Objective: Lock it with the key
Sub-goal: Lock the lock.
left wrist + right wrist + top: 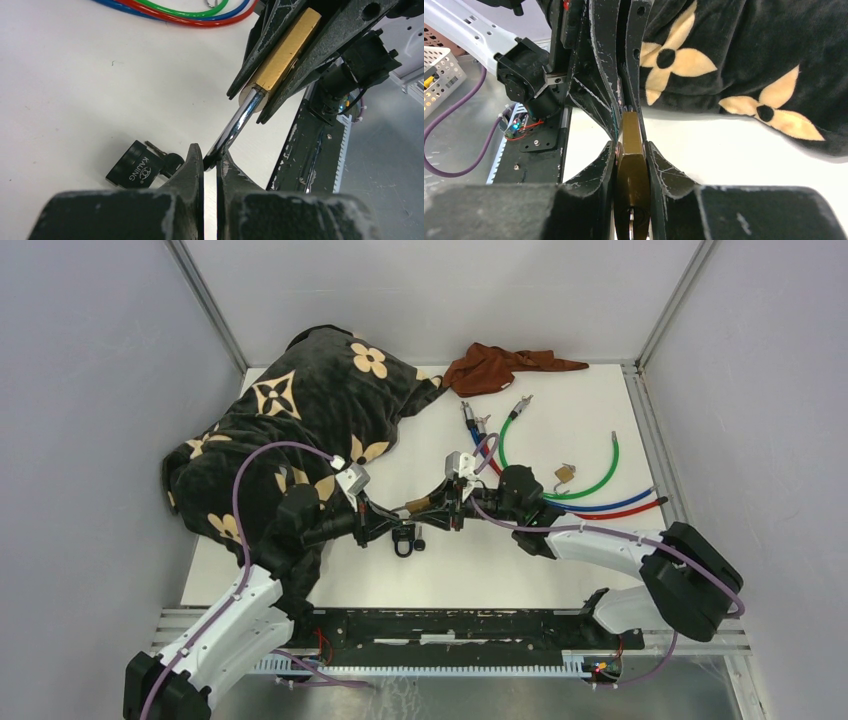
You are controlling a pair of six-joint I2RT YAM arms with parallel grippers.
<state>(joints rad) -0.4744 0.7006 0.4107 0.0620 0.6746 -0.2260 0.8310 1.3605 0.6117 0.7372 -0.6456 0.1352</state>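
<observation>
A brass padlock (418,505) is held above the table between both grippers. My right gripper (630,148) is shut on its brass body (631,165), and the keyhole faces the right wrist camera. My left gripper (210,156) is shut on the tip of its chrome shackle (239,122). In the top view the left gripper (393,517) and the right gripper (441,502) meet at mid-table. A black padlock (134,165) marked KAIJING lies on the table under them, with a black-headed key (170,161) beside it. I cannot tell whether that key is inserted.
A black blanket with tan flowers (300,420) covers the left side of the table. A brown cloth (500,365) lies at the back. Green, blue and red cables (590,495) and a small brass padlock (565,475) lie on the right.
</observation>
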